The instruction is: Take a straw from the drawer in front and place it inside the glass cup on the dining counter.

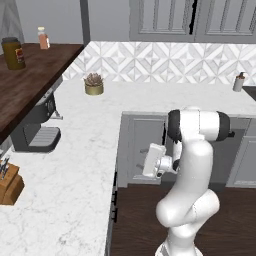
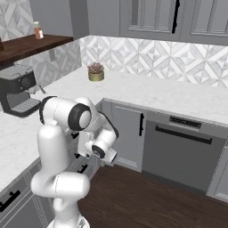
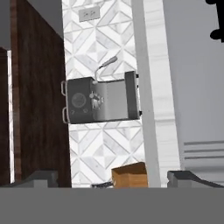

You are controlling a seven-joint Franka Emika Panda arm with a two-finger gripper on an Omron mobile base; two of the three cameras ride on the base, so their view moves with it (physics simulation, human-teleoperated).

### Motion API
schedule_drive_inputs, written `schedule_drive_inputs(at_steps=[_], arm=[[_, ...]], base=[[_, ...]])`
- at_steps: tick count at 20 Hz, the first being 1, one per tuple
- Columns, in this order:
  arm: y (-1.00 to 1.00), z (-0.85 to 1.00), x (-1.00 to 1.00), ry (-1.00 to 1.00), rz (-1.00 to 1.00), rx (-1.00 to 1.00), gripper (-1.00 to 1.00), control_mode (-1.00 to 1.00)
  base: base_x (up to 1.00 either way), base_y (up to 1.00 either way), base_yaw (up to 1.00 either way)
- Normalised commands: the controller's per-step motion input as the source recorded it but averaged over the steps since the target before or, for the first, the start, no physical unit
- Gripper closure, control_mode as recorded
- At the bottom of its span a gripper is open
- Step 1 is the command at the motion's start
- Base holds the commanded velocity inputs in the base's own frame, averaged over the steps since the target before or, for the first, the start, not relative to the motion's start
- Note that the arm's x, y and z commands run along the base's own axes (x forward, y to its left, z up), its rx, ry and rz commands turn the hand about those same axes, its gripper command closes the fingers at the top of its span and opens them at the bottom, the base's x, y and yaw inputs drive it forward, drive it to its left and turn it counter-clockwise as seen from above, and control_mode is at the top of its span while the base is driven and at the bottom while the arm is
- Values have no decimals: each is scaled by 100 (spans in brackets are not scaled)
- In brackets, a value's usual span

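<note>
Pincer (image 3: 112,177): mine; both dark tips rise at the bottom of the hand view, set wide apart with nothing between them. I judge it open and empty.
Arm pose: folded, elbow high, wrist tucked low at frame centre in the left base view; hand rolled sideways, aimed across the table (image 1: 75,165) edge toward the left.
Line of sight: the hand camera looks across the marble top, seen turned on its side, at the coffee machine (image 3: 100,101) mid-frame and the knife block (image 3: 129,176) near the bottom.
Drawer (image 2: 11,198): grey fronts with dark handles sit below the table at lower left of the right base view, beside my base; which one holds the straw I cannot tell. All appear closed.
Straw, glass cup: unseen; the straw is presumably inside a closed drawer.
Deciding relation: the drawer handles lie below and left of my pincer; their long axis runs along the table edge.
Farther back: plant pot (image 1: 93,85) by the tiled wall.
</note>
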Motion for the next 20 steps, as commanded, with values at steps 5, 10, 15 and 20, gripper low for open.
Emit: schedule_drive_inputs(at_steps=[5, 10, 15, 20], arm=[[18, -39, 24, 0, 0, -3, -100, -100], [29, -40, 34, 0, 0, -8, -100, -100], [27, -27, 53, 0, 0, -7, -100, -100], [17, -28, 58, 0, 0, -7, -100, -100]], base=[[0, 0, 0], [0, 0, 0], [0, 0, 0], [0, 0, 0]])
